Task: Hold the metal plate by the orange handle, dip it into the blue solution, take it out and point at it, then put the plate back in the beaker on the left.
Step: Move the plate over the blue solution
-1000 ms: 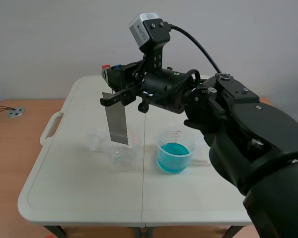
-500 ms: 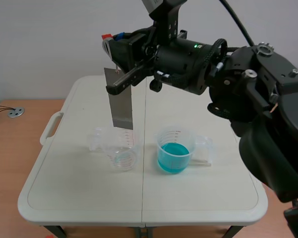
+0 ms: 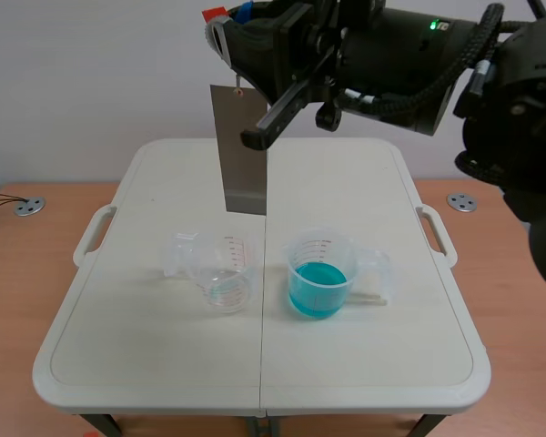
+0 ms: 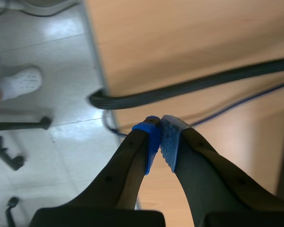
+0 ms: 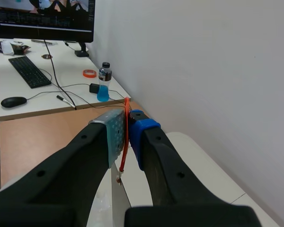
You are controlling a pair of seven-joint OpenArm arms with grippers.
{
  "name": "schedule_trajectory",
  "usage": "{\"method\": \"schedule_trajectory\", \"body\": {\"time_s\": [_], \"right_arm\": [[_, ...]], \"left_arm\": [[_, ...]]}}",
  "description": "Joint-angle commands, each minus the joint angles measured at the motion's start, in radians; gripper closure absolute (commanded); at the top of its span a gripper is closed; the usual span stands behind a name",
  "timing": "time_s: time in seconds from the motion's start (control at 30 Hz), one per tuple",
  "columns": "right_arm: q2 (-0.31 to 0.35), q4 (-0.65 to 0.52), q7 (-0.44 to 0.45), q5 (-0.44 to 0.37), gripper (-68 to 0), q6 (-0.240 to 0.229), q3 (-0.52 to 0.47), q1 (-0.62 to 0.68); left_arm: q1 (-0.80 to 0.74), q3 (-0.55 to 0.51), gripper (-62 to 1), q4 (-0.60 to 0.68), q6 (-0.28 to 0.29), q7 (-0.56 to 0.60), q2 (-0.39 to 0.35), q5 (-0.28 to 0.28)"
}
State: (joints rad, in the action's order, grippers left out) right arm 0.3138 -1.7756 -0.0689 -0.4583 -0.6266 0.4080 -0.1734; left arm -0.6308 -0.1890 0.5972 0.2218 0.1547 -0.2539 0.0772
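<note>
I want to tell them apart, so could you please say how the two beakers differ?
The left beaker looks nearly empty; the right beaker holds blue liquid. The left beaker's handle sticks out leftward, the right beaker's rightward. Both are clear, upright, with printed scales.

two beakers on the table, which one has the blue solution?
The right-hand beaker in the scene view: blue liquid fills its lower part. The left-hand beaker looks clear, with no blue; the metal plate hangs above it.
</note>
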Motion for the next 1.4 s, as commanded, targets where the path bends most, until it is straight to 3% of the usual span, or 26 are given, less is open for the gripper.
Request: {"method": "schedule_trajectory", "body": {"time_s": [0.0,0.23,0.43,0.63,0.83,0.97,1.13,1.37], "right_arm": [[0.028,-0.025,0.015,-0.027,-1.3,0.002,-0.009,-0.013],[0.115,-0.089,0.04,-0.052,-1.3,0.002,-0.078,0.055],[0.187,-0.128,0.085,-0.053,-1.3,0.001,-0.133,0.113],[0.256,-0.131,0.121,-0.112,-1.3,0.001,-0.18,0.155],[0.313,-0.131,0.143,-0.127,-1.3,0.001,-0.2,0.16],[0.318,-0.129,0.143,-0.126,-1.3,0.002,-0.2,0.16],[0.317,-0.109,0.145,-0.126,-1.3,0.009,-0.2,0.16],[0.317,-0.043,0.199,-0.126,-1.3,0.009,-0.2,0.159]], "left_arm": [[0.003,-0.029,-3.0,0.006,0.003,0.008,-0.037,-0.029],[0.002,-0.103,-3.0,0.053,0.05,0.093,-0.146,-0.183],[0.002,-0.116,-3.0,0.13,0.16,0.179,-0.285,-0.336],[0.002,-0.116,-3.0,0.223,0.264,0.27,-0.436,-0.432],[0.002,-0.116,-3.0,0.33,0.348,0.388,-0.563,-0.433],[0.024,-0.116,-3.0,0.431,0.403,0.414,-0.601,-0.42],[0.098,-0.112,-3.0,0.546,0.474,0.414,-0.59,-0.317],[0.193,-0.034,-3.0,0.695,0.474,0.413,-0.555,-0.177]]}}
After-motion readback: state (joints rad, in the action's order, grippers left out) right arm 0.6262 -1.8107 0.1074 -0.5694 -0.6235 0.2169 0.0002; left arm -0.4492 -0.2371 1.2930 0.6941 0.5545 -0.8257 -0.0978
